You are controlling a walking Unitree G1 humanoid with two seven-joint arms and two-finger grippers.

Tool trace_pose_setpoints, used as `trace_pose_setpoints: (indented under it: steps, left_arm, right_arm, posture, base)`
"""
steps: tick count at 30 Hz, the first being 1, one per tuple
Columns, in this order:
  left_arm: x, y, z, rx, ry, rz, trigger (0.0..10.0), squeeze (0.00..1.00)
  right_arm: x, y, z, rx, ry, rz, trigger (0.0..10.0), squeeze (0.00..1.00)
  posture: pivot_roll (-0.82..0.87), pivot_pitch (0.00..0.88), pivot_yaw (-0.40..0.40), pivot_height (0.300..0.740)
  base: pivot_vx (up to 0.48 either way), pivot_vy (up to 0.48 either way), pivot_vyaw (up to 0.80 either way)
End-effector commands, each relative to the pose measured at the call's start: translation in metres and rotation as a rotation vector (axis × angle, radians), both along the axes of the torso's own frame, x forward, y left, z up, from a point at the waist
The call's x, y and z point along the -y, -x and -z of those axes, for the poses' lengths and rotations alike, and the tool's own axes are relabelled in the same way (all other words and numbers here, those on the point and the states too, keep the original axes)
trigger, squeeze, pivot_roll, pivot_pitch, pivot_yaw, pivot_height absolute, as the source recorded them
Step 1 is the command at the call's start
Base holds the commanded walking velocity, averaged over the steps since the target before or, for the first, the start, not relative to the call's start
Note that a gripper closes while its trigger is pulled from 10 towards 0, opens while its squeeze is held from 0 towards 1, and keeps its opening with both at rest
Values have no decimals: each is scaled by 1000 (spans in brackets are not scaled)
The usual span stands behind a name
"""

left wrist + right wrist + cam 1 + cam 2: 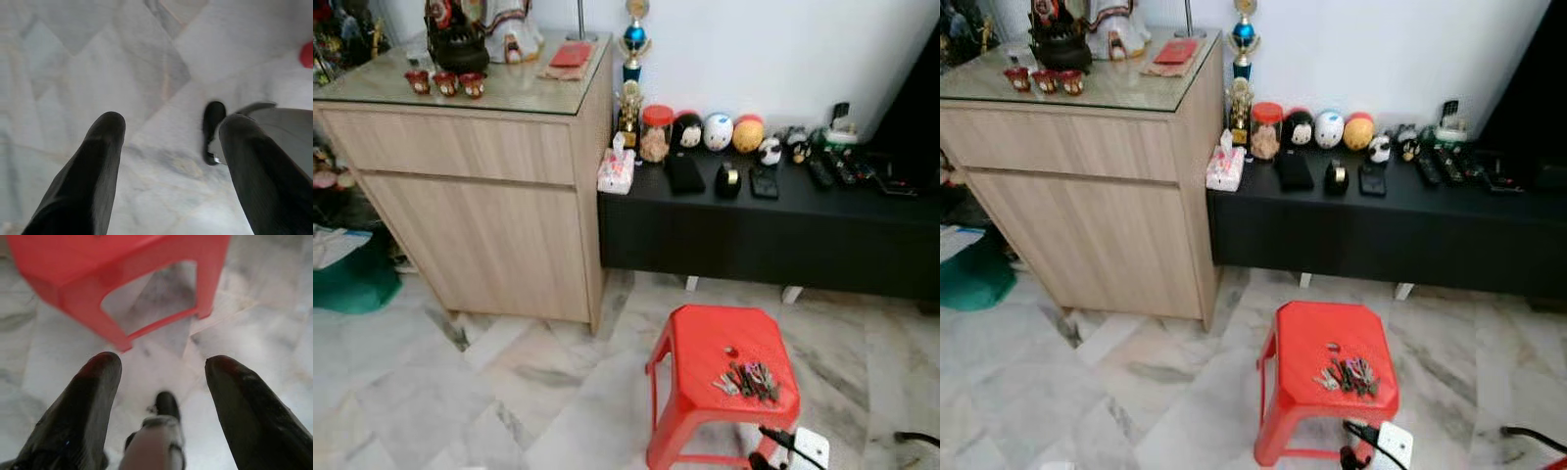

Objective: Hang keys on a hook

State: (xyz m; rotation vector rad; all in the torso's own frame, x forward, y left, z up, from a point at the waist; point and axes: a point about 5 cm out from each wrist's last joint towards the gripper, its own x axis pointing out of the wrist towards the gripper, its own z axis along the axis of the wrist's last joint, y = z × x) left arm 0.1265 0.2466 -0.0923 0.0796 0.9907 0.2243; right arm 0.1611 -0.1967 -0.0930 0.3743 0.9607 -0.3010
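A bunch of keys (pixel 751 380) lies on the top of a red plastic stool (pixel 705 343) on the marble floor, in front of me and a little to the right. In the right wrist view my right gripper (pixel 164 364) hangs open above the floor, close beside the red stool (pixel 88 269), with nothing between its fingers. My left gripper (pixel 171 125) is also open and empty, pointing down at bare marble floor. I cannot make out a hook in any view.
A tall light wooden cabinet (pixel 480 186) with a glass top stands at the left. A low black bench (pixel 764 230) along the white wall carries jars, round toys and remotes. A white part of my right arm with a black cable is by the stool.
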Motion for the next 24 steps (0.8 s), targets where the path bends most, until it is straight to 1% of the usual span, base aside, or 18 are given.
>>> trace_pose_setpoints:
  steps: [1,3,7,15,20,24]
  left_arm:
    - [0,4,2,-26,-5,31,10000,0]
    - [-2,3,1,-21,-3,43,10000,0]
    - [-1,2,0,-19,2,54,10000,0]
    - [6,1,2,-19,10,68,10000,0]
    - [8,3,3,-31,18,67,10000,0]
    - [10,4,4,-36,21,71,10000,0]
  right_arm:
    - [3,-1,-1,12,5,31,10000,0]
    - [1,-1,0,6,6,38,10000,0]
    - [1,0,0,0,18,48,10000,0]
    - [9,0,-1,-11,46,40,10000,0]
    - [11,1,-1,-17,45,32,10000,0]
    - [12,2,-1,-18,47,13,10000,0]
  posture:
    - [86,0,10,740]
    - [69,0,16,740]
    - [55,0,9,740]
    - [54,0,-13,740]
    - [53,0,-24,740]
    - [49,0,-26,740]
  base:
    - [0,0,0]
    - [0,0,0]
    - [0,0,0]
    - [0,0,0]
    - [0,0,0]
    - [0,0,-644]
